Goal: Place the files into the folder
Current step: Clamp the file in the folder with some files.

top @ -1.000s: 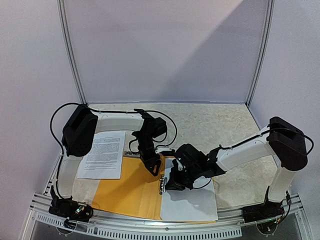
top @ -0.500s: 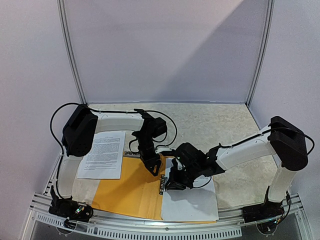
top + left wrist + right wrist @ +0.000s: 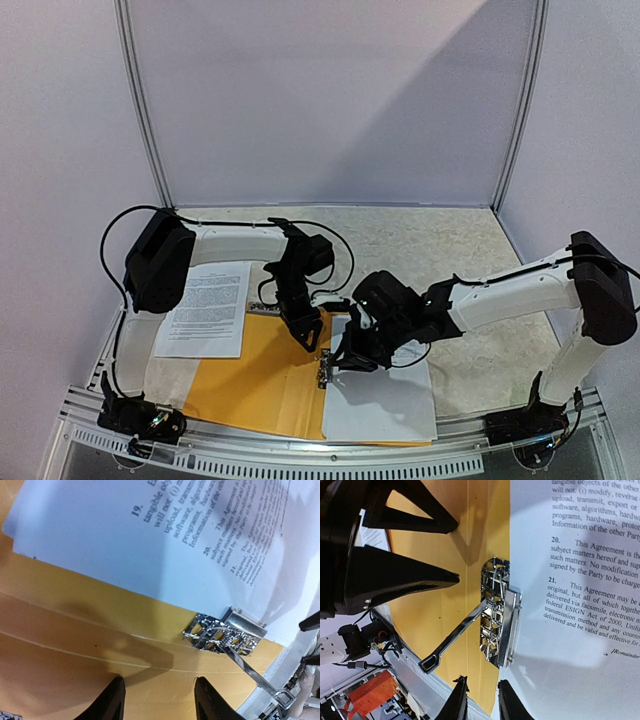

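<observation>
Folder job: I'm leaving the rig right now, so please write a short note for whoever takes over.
Left gripper: fingers open, empty, above the open orange-yellow plastic folder near its spine.
Right gripper: fingers slightly apart, empty, beside the folder's metal clip, whose lever sticks out.
Done: stacked white printed paper sheets lie on the folder's right half, edge at the clip.
Left: another white printed sheet lies on the table by the folder's far left corner; it goes in next.
</observation>
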Robot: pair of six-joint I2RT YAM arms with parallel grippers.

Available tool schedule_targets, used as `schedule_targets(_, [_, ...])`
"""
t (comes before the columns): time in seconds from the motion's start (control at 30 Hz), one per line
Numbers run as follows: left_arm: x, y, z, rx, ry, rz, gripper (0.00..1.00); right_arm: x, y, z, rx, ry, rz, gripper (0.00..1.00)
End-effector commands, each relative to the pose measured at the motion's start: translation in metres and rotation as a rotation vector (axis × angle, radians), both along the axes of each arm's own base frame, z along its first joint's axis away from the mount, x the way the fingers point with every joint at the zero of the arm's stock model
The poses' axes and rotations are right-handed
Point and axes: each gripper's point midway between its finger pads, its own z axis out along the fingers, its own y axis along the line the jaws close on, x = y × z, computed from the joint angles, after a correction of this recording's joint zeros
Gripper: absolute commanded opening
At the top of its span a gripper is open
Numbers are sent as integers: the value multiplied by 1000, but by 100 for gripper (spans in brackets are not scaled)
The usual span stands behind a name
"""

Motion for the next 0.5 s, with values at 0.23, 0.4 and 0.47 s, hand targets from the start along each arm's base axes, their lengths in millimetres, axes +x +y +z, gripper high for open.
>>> schedule_targets(0.23, [18,11,-65,85,-90,-33,50,10,22,25,92,61,-133,29])
schedule_targets(0.4, [18,10,-64,82,-92,-35,51,12,35,31,132,60,-104,28])
schedule_targets(0.47, [18,10,-64,82,-92,-35,50,9,37,24,128,72,-91,27])
